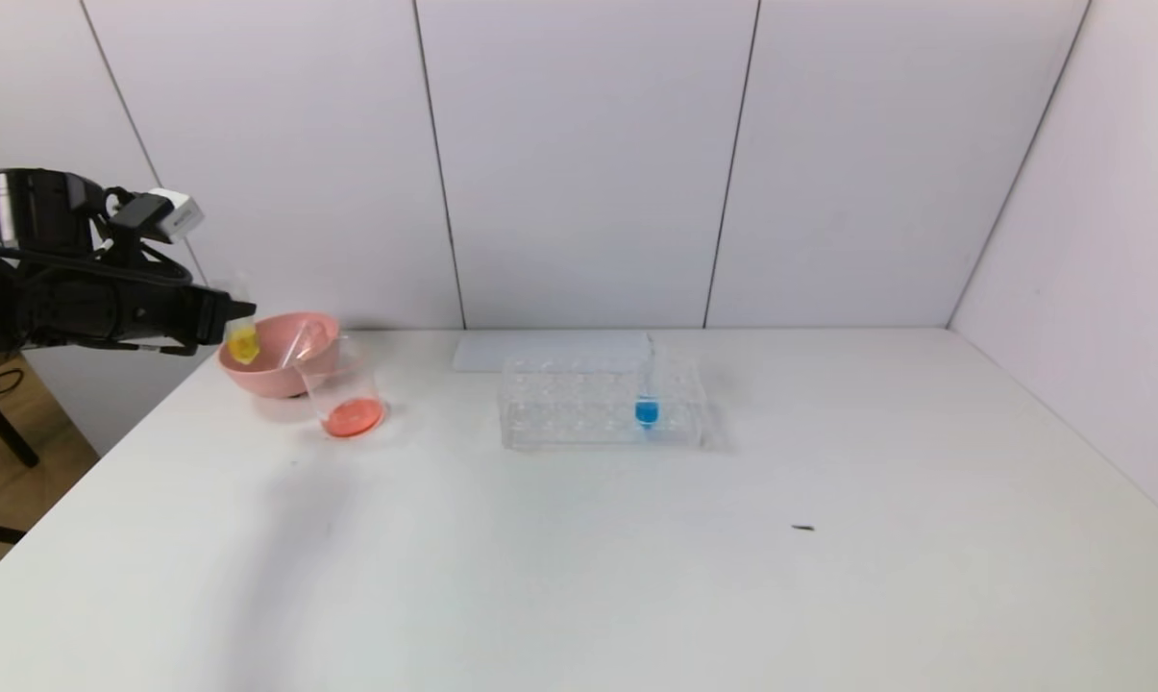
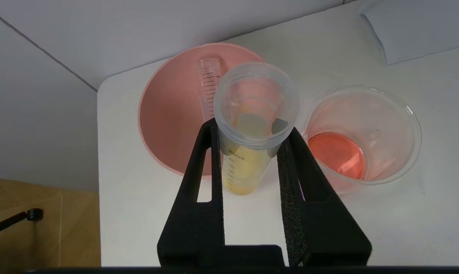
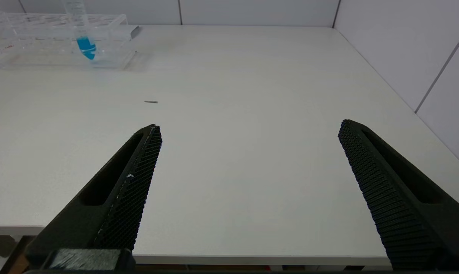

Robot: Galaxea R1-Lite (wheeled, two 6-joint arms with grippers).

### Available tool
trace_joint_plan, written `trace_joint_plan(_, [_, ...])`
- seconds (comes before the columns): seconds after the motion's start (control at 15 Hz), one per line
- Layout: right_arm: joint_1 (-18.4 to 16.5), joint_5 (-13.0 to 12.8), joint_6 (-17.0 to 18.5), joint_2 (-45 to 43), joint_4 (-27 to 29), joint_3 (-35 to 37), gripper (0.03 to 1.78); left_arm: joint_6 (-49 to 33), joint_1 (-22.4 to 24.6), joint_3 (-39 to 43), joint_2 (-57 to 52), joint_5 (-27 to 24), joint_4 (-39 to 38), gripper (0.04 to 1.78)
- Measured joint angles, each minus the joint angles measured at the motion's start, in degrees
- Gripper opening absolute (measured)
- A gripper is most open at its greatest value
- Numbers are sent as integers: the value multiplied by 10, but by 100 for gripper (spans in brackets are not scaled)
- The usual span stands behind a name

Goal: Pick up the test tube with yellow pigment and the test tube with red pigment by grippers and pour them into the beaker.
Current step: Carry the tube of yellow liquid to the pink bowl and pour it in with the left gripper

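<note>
Head camera overlooks the table; wrist cameras look down close, both probably sharing its surface.

**What we count on the table**

We count three test tubes: one with yellow pigment, one empty lying in the bowl, one with blue. We see one pink bowl, one beaker, one clear rack, one white sheet and two grippers, left and right.

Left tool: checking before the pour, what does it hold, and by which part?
The yellow tube, clamped on its upper body just below the open rim.
</note>
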Motion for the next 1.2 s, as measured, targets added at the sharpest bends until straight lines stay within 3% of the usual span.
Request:
trace_joint_plan(0.4, [0,0,0,0,0,0,170,110,1,-74,9,0,147,44])
trace_joint_plan(0.67, [0,0,0,0,0,0,170,173,1,-106,18,-1,186,44])
trace_joint_plan(0.93, [0,0,0,0,0,0,170,194,1,-122,25,-45,203,44])
trace_joint_plan(1.2, [0,0,0,0,0,0,170,231,2,-138,30,-54,233,44])
